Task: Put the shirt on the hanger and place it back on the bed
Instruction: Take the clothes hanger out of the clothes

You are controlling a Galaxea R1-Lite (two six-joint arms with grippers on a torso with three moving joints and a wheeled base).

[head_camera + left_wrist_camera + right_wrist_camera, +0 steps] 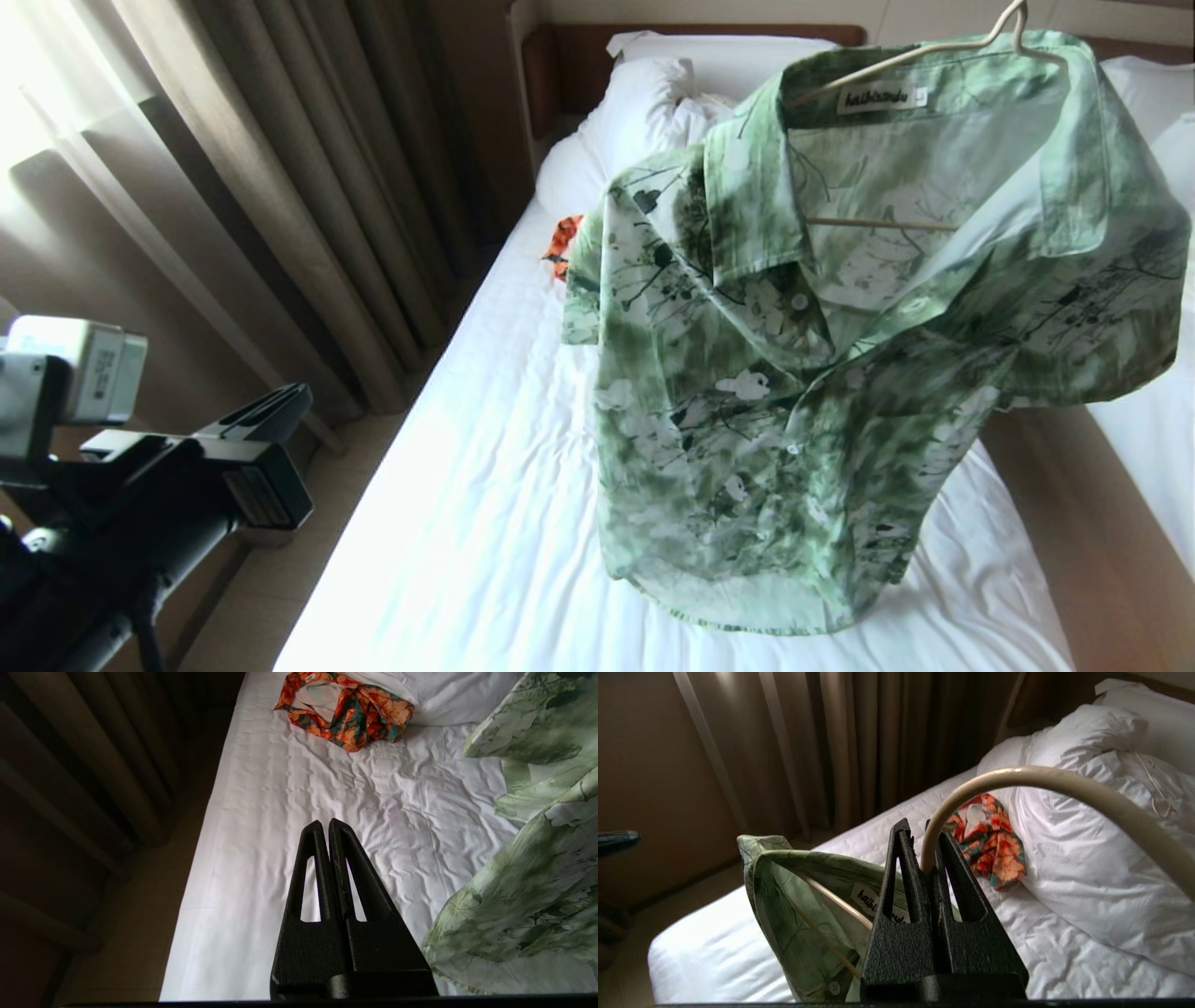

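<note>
Shirt [840, 392] on hanger [896, 58], centre-right of frame above bed [467, 523]; collar label script illegible; right tool [927, 828] clamps hanger hook, left tool [325, 826] closed, empty.

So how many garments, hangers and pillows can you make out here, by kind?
Garments: 2, the green shirt and the orange patterned garment
Hangers: 2, the one in the shirt and the one on the white bedding
Pillows on the bed: 1, the white pillow
Total: 5
</note>
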